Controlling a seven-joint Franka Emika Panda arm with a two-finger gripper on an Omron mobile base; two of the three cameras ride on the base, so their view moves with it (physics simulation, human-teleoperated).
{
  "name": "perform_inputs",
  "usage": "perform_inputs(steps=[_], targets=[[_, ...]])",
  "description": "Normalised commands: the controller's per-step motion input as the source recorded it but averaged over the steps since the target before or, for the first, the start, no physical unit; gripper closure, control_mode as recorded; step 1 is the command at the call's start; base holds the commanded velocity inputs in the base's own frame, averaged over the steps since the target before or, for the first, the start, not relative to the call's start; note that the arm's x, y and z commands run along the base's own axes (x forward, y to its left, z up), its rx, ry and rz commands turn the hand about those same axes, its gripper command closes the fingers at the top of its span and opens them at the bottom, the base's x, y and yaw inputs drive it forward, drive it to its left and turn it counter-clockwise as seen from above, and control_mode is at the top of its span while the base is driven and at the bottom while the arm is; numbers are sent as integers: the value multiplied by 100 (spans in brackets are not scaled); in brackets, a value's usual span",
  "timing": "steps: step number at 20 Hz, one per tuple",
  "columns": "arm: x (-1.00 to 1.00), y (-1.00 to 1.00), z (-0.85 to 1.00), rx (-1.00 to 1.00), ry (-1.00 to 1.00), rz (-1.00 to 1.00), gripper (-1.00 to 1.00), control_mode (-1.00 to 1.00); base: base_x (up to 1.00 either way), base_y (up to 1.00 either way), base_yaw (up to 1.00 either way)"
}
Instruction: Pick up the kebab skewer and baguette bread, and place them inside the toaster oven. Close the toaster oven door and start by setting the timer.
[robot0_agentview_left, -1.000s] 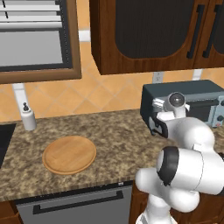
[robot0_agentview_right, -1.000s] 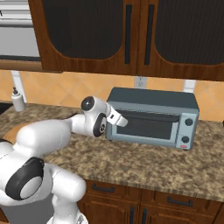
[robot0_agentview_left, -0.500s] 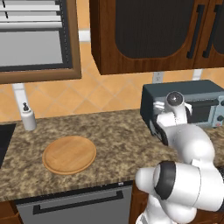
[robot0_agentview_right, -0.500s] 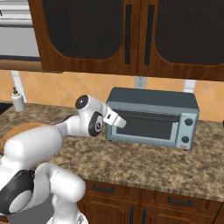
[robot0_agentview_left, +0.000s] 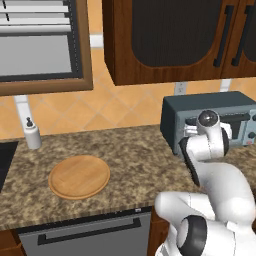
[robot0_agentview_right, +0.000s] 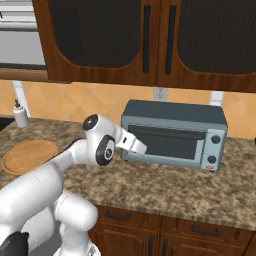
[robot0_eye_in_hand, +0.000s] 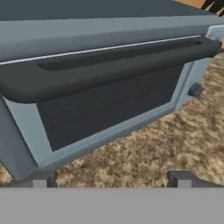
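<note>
While the hand (robot0_eye_in_hand: 112, 178) hangs wide and empty just before the oven door (robot0_eye_in_hand: 109, 103), door shut, handle (robot0_eye_in_hand: 105, 65) untouched.

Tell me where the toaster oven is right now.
The toaster oven sits on the granite counter against the back wall, on the right of the right base view, under the dark cabinets, door shut.

hand (robot0_agentview_right: 142, 148) farther from toaster oven door (robot0_agentview_right: 165, 145)
</note>
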Motion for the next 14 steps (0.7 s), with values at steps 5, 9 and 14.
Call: perform_inputs(steps=[5, 9, 14], targets=[[-70, -73, 3, -4, 11, 17, -100, -100, 0, 0, 0], [-35, -71, 22, -1, 11, 16, -100, -100, 0, 0, 0], [-11, -60, 14, 0, 6, 13, -100, -100, 0, 0, 0]])
